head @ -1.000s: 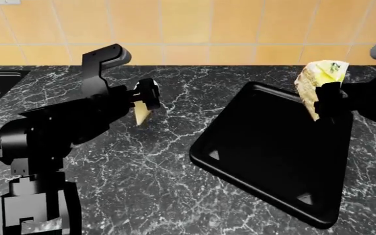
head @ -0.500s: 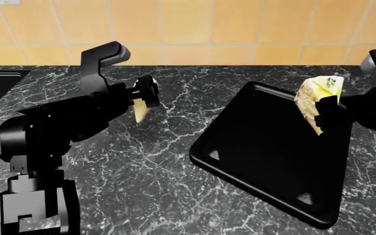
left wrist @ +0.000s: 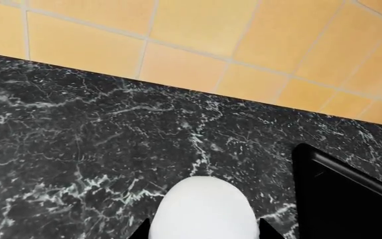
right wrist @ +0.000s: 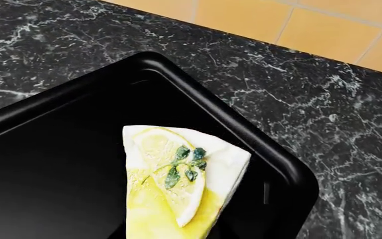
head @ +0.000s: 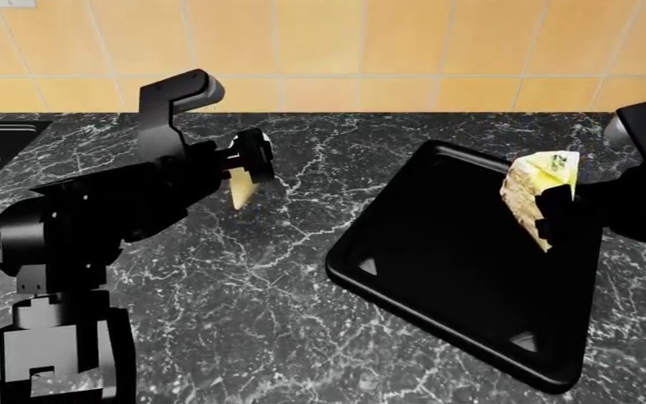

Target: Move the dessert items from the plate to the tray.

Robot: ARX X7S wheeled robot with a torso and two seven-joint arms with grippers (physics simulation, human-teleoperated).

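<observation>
Now right jaws [head: 548, 220], clamped on cake wedge [head: 534, 192], sit lower over tray [head: 447, 278]; left jaws [head: 246, 172] grip pastry [head: 240, 192].

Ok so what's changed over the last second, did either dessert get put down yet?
No, neither. The right gripper has carried the cake wedge lower and a little toward the tray's middle; it is still held above the tray. The left gripper still holds the cone pastry over the counter, having barely shifted. The tray has not moved.
</observation>
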